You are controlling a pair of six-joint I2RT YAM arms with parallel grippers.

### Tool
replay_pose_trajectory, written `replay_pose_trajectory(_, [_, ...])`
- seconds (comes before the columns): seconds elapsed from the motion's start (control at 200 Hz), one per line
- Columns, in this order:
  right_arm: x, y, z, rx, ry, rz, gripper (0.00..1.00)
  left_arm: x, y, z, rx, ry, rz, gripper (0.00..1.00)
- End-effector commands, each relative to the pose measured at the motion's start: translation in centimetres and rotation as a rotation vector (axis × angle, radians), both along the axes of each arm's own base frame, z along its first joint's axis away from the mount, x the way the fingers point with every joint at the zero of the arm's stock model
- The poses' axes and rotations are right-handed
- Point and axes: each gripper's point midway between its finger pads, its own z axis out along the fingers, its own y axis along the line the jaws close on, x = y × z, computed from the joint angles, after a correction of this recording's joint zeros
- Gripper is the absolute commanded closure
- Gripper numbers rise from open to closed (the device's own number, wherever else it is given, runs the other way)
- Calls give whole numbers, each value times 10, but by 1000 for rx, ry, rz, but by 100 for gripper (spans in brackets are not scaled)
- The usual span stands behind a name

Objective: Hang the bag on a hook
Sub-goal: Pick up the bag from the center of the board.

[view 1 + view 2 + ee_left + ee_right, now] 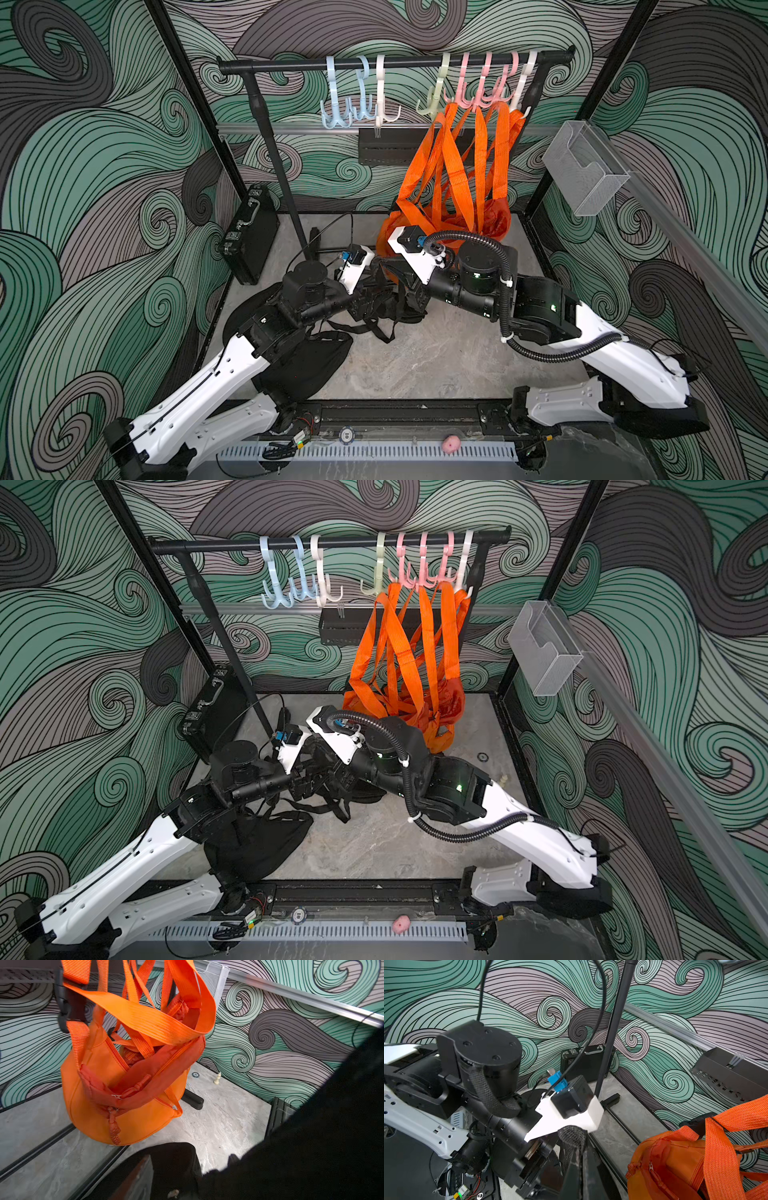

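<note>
– White slotted cable strip (374,452) sits closest, at 6 o'clock, with a small pink lump (451,444) on it. What matters beyond it?

– Next back, the floppy black fabric bag (307,365) lies slumped on the grey marbled tabletop (436,365) at about 8 o'clock. It is partly under the left arm, and its thin black straps (368,330) trail toward the centre. It is not on any hook yet.

– And the tools?

– Both meet over those straps at mid-table. The right gripper (579,1152) is pressed together. In its wrist view a black mesh strap (572,1134) rises out of the pinch, so I judge it is holding a loop up. The left gripper (372,297) is buried among black cloth and arm. Whether its jaws are spread or clamped, I cannot tell.

– So how to do this step well?

– My reading: get a second hold on the same loop, close beside the right pinch. Then draw the two apart so the loop opens wide before lifting. Keep the bag's slack from snagging on the left arm.

– Where to take it?

– Farther back, at 1 o'clock, the orange webbing-strapped bags (496,218) crowd the pink plastic hooks (464,79). At 11 o'clock the pale blue plastic hooks (331,87) and a white hook (380,83) hang bare on the black metal rail (291,64). Those look the easier target, clear of the tangle.
</note>
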Motion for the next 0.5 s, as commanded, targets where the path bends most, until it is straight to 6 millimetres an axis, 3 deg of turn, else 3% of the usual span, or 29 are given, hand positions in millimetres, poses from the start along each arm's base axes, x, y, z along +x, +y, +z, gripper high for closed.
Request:
replay_pose_trajectory(0.0, [-2, -4, -3, -11, 1, 26, 100, 7, 6, 37, -52, -83, 54, 52])
replay_pose_trajectory(0.15, [2, -12, 7, 15, 0, 13, 100, 22, 4, 35, -45, -75, 105, 74])
replay_pose_trajectory(0.28, [12, -28, 23, 47, -11, -17, 100, 48, 32, 53, -30, -130, 318, 100])
replay_pose_trajectory(0.39, [27, -44, 50, 85, -40, -50, 100, 66, 65, 87, -7, -208, 506, 100])
replay_pose_trajectory(0.495, [44, -51, 82, 131, -64, -60, 100, 83, 84, 121, 19, -244, 611, 100])
